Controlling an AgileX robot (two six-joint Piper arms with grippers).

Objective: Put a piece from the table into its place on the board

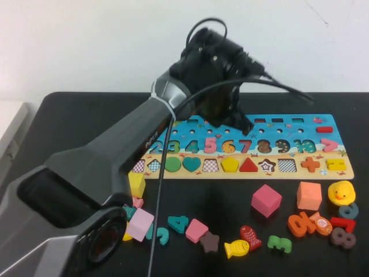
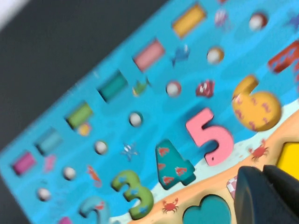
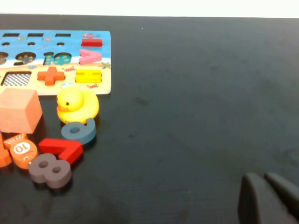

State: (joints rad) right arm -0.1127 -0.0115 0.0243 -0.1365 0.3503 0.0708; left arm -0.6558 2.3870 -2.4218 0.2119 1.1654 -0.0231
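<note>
Behind left gripper (image 1: 239, 122), board (image 1: 300, 128) half-hidden

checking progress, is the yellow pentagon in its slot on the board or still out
In. The pentagon sits flush in the board's shape row, between a checkered empty recess and the red triangle. Left hand hovers shut above; right hand shut, aside.

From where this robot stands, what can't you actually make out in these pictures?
- High view: the left gripper hangs over the board, and the arm covers the numeral 1.
- High view: the yellow pentagon sits in its recess; whether fully seated, unclear.
- Left wrist view: the board's print is blurred; the edge cuts off the pentagon.
- Right wrist view: the right gripper, shut, hangs above the table; its arm is out of frame.
</note>
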